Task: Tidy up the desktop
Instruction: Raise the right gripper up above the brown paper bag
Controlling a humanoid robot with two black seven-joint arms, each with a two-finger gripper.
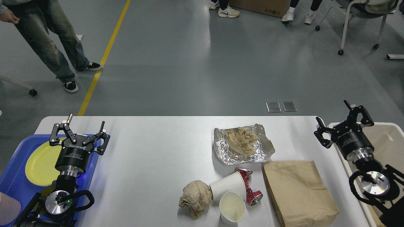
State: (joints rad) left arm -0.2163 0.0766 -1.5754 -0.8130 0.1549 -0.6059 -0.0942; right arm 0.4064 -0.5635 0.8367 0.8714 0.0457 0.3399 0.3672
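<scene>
The white desktop point(157, 148) fills the lower half of the head view. On it lie a foil sheet point(262, 150) with a crumpled brown napkin point(241, 140), a flat brown paper bag point(298, 190), a crushed red can point(249, 186), two white paper cups point(228, 187) point(232, 208) and a crumpled brown paper ball point(195, 197). My left gripper point(81, 124) is open and empty above the blue tray's right edge. My right gripper point(338, 116) is open and empty over the gap between the desktop's right end and the cream bin.
A blue tray point(12, 176) at the left holds a yellow plate point(39, 164). A cream bin point(389, 142) stands at the right end. A person point(41, 34) walks on the floor at the far left. A wheeled chair point(363, 12) and other feet are at the back.
</scene>
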